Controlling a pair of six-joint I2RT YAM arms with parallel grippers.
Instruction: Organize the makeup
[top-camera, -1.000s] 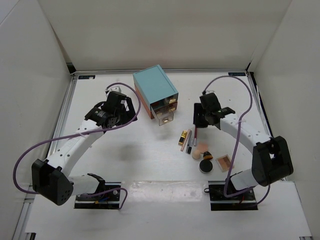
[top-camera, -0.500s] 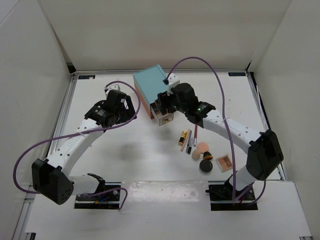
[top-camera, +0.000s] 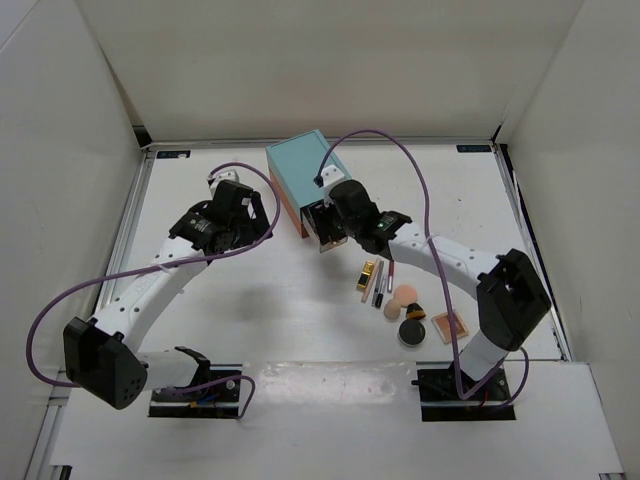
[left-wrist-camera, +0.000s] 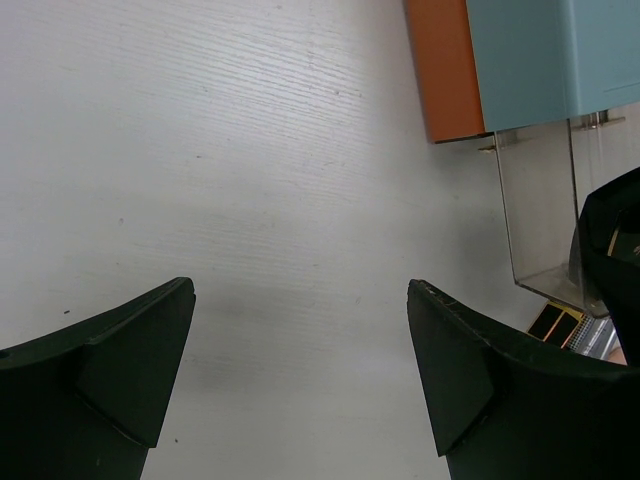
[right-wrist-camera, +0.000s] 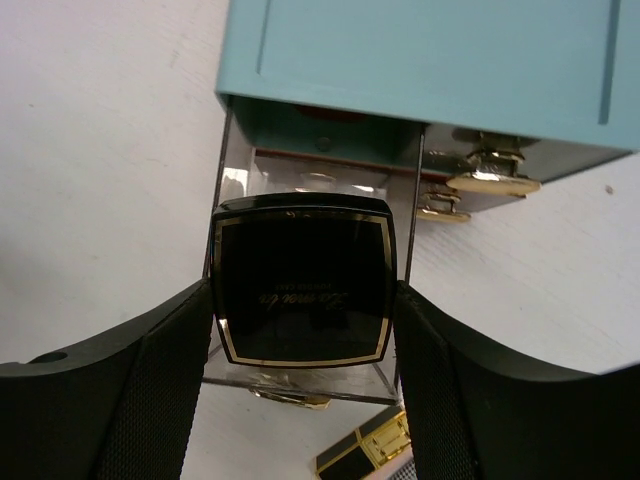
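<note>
The right gripper (right-wrist-camera: 303, 335) is closed on a square black compact (right-wrist-camera: 303, 285) with a thin gold border, and its two fingers (right-wrist-camera: 150, 370) press on the left and right sides of the case. In the right wrist view the compact is held flat over the clear drawer (right-wrist-camera: 330, 180), which is pulled out from the teal drawer box (right-wrist-camera: 430, 60). I cannot tell if the compact touches the drawer or only hangs above it. Two gold handles (right-wrist-camera: 490, 183) are visible on the front of the box, just to the right of the open drawer.

The left gripper (left-wrist-camera: 300, 290) is open, with its fingers wide apart and nothing between them. It is above a bare part of the tabletop (top-camera: 260, 320), to the left of the box.

The other makeup lies in a group on the tabletop, near the box on its front right side. The gold lipstick tube (top-camera: 371, 272) is the nearest to the drawer. The slim black sticks (top-camera: 381, 290) lie just beside it. A peach sponge (top-camera: 405, 296) is next to the sticks, and the round black compact (top-camera: 411, 333) is just in front of the sponge. The square tan-pink palette (top-camera: 449, 325) lies just to the right of the round compact. In the top view the small pieces are too close together to say which of them touch
</note>
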